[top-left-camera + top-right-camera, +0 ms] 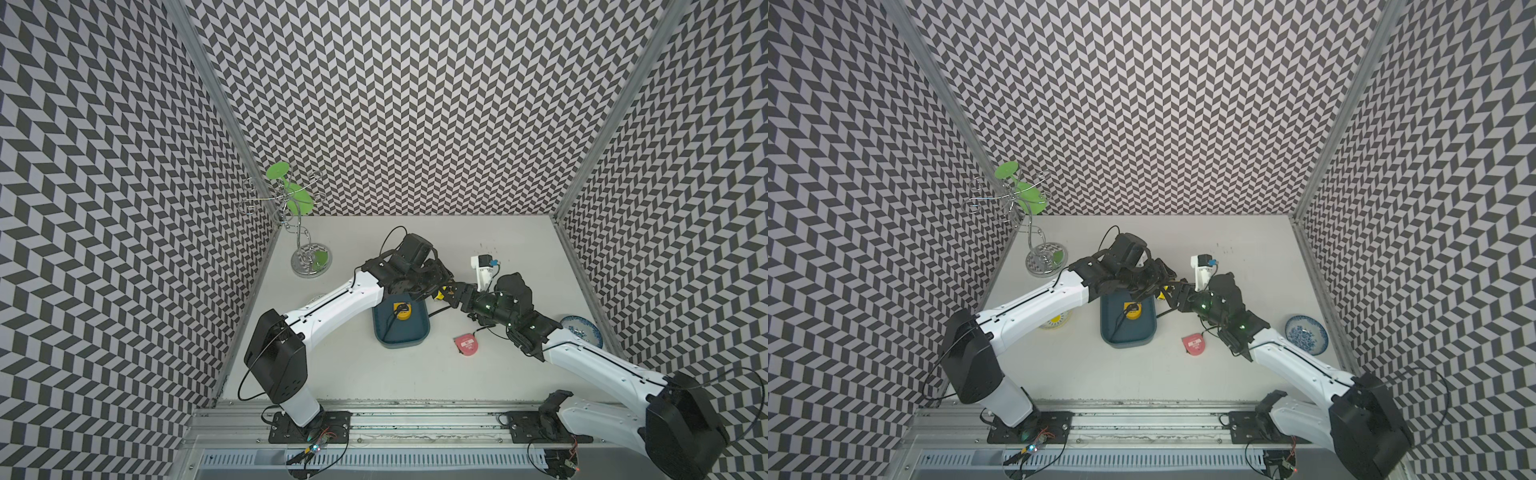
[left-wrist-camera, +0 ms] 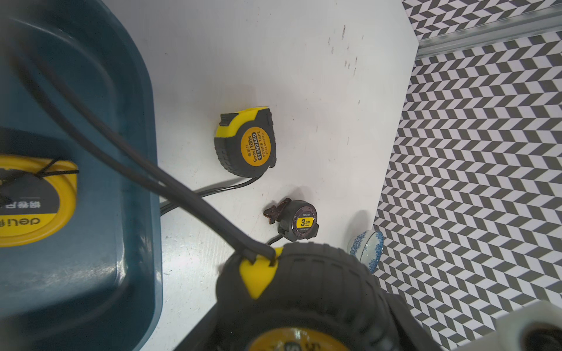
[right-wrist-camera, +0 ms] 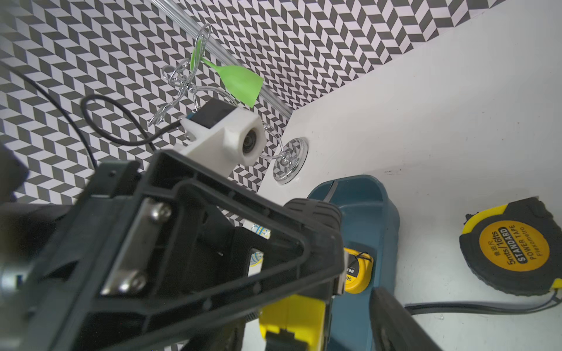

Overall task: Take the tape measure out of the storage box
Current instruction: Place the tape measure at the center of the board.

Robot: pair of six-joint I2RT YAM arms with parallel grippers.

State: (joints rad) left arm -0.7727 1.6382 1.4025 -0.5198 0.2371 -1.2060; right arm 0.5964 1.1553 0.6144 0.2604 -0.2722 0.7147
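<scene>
One black and yellow tape measure [image 2: 304, 291] is out of the storage box [image 1: 409, 333]. The left pincer [image 1: 437, 289] is clamped on it, up off the bench [image 1: 365, 374] just beside the box's far right corner, and its black strap [image 2: 188, 197] hangs back across the box. The right pincer [image 1: 453, 297] is right up against the same tape measure, still apart but closing. The box is dark blue with no lid and sits in the middle of the bench. Inside it lies one round yellow tape measure [image 1: 402, 311], flat near the middle, and the near end of the box is bare. There are five tape measures in all. The other three lie on the bench to the right of the box: a big black and yellow one [image 2: 245, 142], a small black one [image 2: 299, 221] near it, and a pink one [image 1: 467, 344] closer to the front. There are two small dishes: a blue and white one [image 1: 582, 330] by the right wall, and one [image 1: 1054, 322] partly hidden under the left arm. One shiny wire stand [image 1: 311, 259] in the far left corner holds one green glass [image 1: 298, 199] upside down. The box is well away from all three zigzag walls, and the bench between the box and the front rail is wide and bare.
</scene>
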